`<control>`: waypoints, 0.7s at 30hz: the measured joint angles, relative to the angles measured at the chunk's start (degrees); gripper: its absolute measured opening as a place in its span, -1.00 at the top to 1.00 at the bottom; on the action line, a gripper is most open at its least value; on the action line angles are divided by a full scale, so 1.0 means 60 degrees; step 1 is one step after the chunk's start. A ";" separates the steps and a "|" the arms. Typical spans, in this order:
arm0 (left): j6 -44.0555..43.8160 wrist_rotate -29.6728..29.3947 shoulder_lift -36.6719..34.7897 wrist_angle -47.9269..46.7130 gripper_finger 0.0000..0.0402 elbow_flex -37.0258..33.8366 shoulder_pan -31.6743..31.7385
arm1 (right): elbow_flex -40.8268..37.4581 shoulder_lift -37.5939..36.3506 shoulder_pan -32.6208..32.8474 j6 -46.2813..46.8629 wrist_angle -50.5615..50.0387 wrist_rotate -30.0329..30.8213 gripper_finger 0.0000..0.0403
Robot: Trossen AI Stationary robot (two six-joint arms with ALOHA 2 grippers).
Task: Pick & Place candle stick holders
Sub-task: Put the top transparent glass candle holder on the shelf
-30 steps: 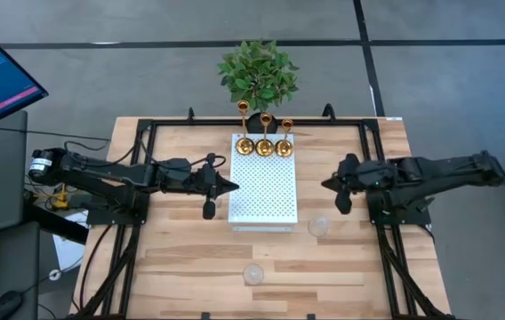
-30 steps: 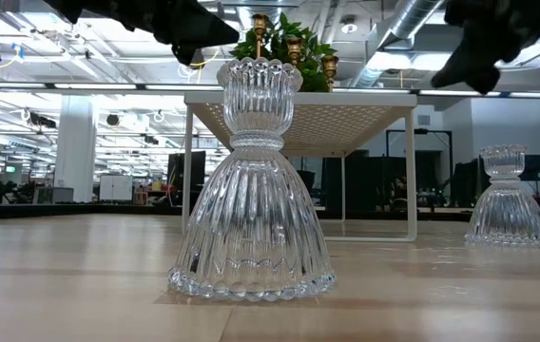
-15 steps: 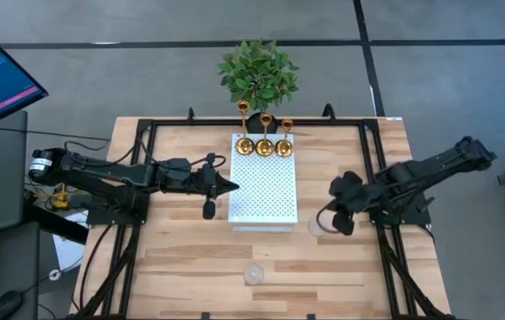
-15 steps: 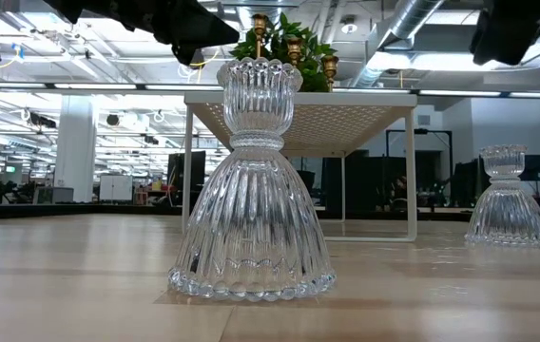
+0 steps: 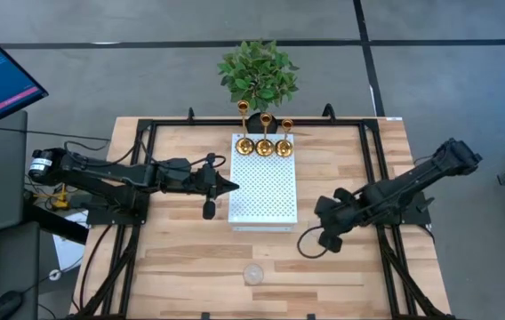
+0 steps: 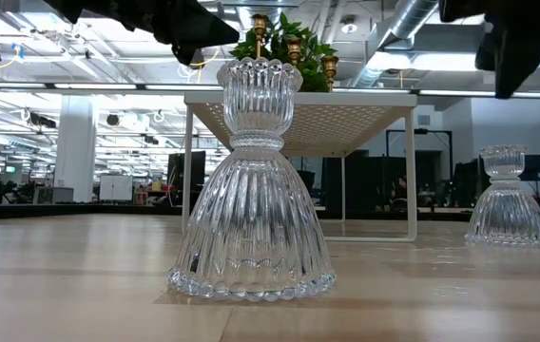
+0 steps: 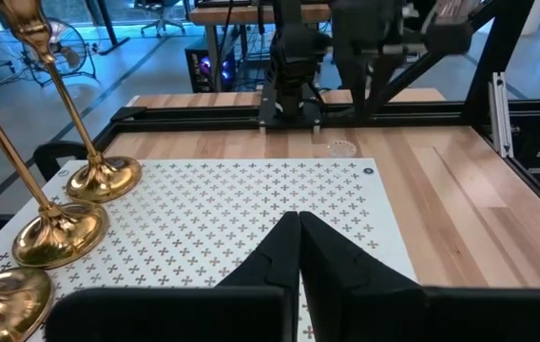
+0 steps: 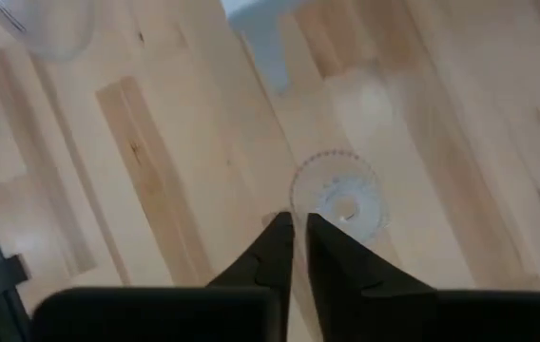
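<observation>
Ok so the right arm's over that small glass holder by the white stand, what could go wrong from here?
1. The right gripper hangs above the glass holder with its fingers together; coming down that way it would likely hit the rim and tip it rather than straddle it.
2. The white stand's leg is close by, so a sideways knock could send the glass into it.

Gold holders (image 5: 265,145): three. Glass holders (image 6: 251,190): two.
</observation>
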 joint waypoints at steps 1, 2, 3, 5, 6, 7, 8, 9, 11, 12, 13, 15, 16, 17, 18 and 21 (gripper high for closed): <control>0.0000 0.0000 0.0000 0.0003 0.96 0.0000 0.0000 | 0.0000 0.0132 0.0001 0.0011 0.0005 -0.0049 0.84; 0.0000 0.0000 0.0000 0.0000 0.96 0.0000 0.0000 | 0.0000 0.0255 0.0003 0.0017 0.0022 -0.0120 0.79; -0.0002 0.0001 0.0000 0.0008 0.96 -0.0013 0.0000 | 0.0000 0.0394 0.0000 0.0014 0.0027 -0.0165 0.73; 0.0000 0.0004 -0.0004 0.0020 0.96 -0.0107 0.0000 | 0.0000 0.0663 0.0000 0.0005 0.0027 -0.0166 0.61; -0.0004 0.0000 -0.0004 -0.0001 0.96 -0.0154 0.0000 | 0.0000 0.0775 0.0000 -0.0012 0.0026 -0.0153 0.55; -0.0004 0.0004 -0.0004 0.0001 0.97 -0.0224 0.0000 | 0.0000 0.0902 0.0000 -0.0021 0.0027 -0.0111 0.50; -0.0004 0.0000 -0.0004 0.0000 0.97 -0.0284 0.0000 | 0.0000 0.1030 -0.0006 -0.0054 0.0027 -0.0035 0.44; -0.0004 0.0004 -0.0004 0.0026 0.97 -0.0360 0.0000 | 0.0000 0.1167 -0.0011 -0.0100 0.0027 0.0039 0.39; -0.0004 0.0002 -0.0004 0.0030 0.96 -0.0523 0.0000 | 0.0000 0.1396 -0.0013 -0.0121 0.0026 0.0056 0.30; -0.0004 0.0000 -0.0004 0.0022 0.96 -0.0586 0.0000 | 0.0000 0.1505 -0.0018 -0.0123 0.0020 0.0058 0.26; -0.0006 0.0000 -0.0004 0.0020 0.96 -0.0636 0.0000 | 0.0000 0.1621 -0.0018 -0.0125 0.0019 0.0061 0.23; -0.0089 0.0001 -0.0004 0.0033 0.97 -0.0695 0.0000 | 0.0000 0.1857 -0.0015 -0.0125 -0.0023 0.0071 0.19; -0.0191 0.0000 -0.0004 0.0036 0.97 -0.0696 0.0000 | 0.0000 0.1973 -0.0015 -0.0125 -0.0078 0.0088 0.18; -0.0264 0.0000 -0.0004 0.0039 0.97 -0.0696 0.0000 | 0.0000 0.2094 -0.0015 -0.0125 -0.0169 0.0091 0.17; -0.0299 0.0000 -0.0004 0.0046 0.97 -0.0696 0.0000 | 0.0000 0.2206 -0.0015 -0.0128 -0.0247 0.0104 0.17; -0.0324 0.0000 -0.0004 0.0044 0.97 -0.0696 0.0000 | 0.0000 0.2577 -0.0015 -0.0132 -0.0354 0.0129 0.20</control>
